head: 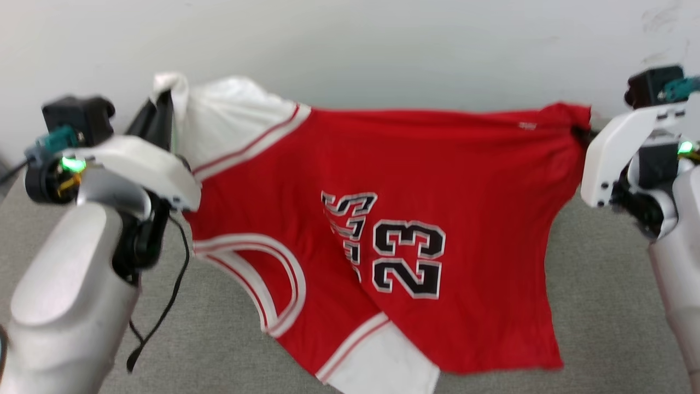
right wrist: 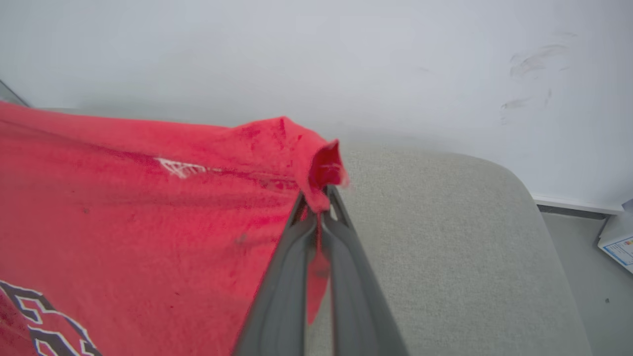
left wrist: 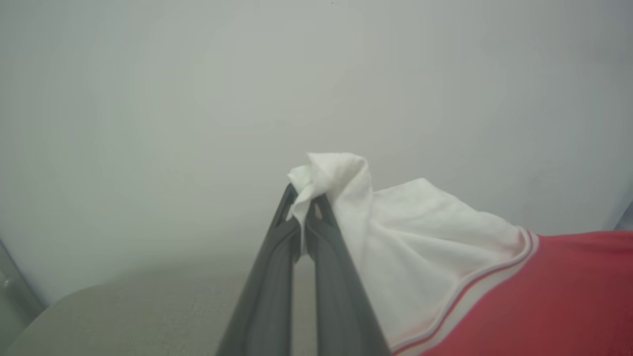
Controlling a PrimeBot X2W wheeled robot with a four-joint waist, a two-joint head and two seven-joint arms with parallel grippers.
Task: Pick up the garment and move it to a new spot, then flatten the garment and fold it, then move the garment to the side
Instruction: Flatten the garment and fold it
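Note:
The garment (head: 437,180), a red jersey with white striped sleeves and a black "23", hangs stretched between my two grippers above the grey table (head: 601,284). My left gripper (head: 167,101) is shut on the tip of a white sleeve (left wrist: 316,180) at the upper left. My right gripper (head: 581,131) is shut on a red corner (right wrist: 324,170) at the upper right, near a small white logo (right wrist: 180,168). In the left wrist view my left gripper (left wrist: 304,205) pinches white cloth. In the right wrist view my right gripper (right wrist: 319,207) pinches red cloth. The lower part of the garment drapes onto the table.
A pale wall (head: 383,44) rises right behind the table. A black cable (head: 164,306) hangs from my left arm over the table's left part. The table's rounded right corner (right wrist: 514,178) drops to a grey floor (right wrist: 588,257) with a white box (right wrist: 618,242) at the edge.

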